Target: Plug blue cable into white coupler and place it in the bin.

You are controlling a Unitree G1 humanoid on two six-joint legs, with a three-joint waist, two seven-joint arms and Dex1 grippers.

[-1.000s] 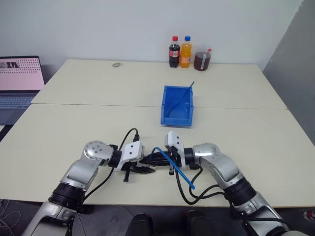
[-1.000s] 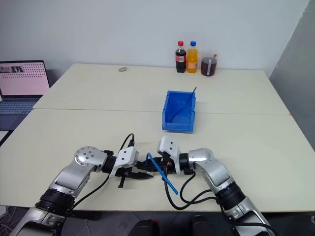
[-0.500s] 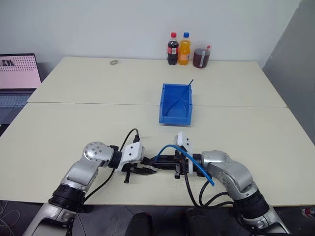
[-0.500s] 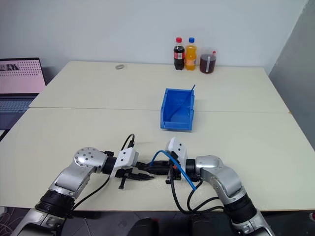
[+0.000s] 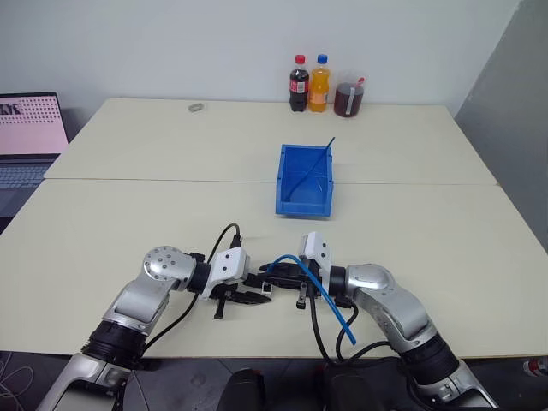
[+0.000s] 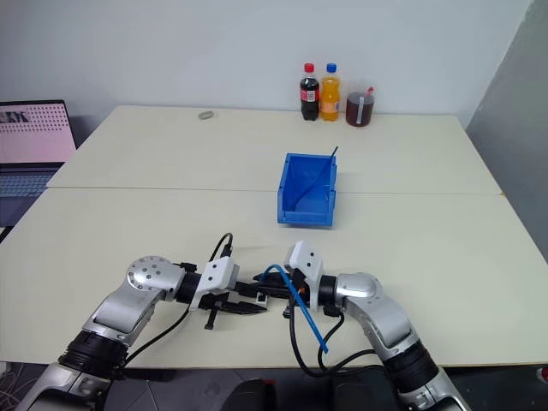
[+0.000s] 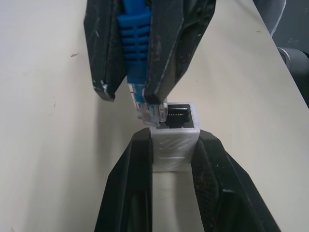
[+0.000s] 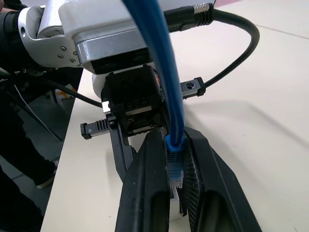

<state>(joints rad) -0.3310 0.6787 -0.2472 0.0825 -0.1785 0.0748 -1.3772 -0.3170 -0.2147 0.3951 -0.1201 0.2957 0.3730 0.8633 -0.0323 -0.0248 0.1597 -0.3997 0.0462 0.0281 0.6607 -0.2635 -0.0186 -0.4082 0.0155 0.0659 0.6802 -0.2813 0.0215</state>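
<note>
My left gripper [image 7: 175,140] is shut on the white coupler [image 7: 175,131], a small white block with its dark socket facing the other hand. Opposite it, my right gripper [image 7: 130,94] is shut on the blue cable [image 7: 135,43] at its ribbed boot. The clear plug [image 7: 143,106] touches the coupler's front edge just beside the socket and is not inside it. Both hands meet low over the table near its front edge, left gripper [image 5: 255,296] against right gripper [image 5: 281,276]. The cable's tail [image 5: 332,304] hangs loose past the right wrist. The bin [image 5: 303,208] stands beyond them at mid-table.
A thin blue strand leans inside the bin. Two bottles [image 5: 309,84] and a jug of dark drink [image 5: 348,98] stand at the table's far edge. A laptop [image 5: 30,128] sits far left, and a small grey object [image 5: 196,107] lies at the back left.
My right forearm drew back to the right and came in again, its wrist turning a little and the cable's tail swinging. The left gripper held still. The camera shifted slightly.
</note>
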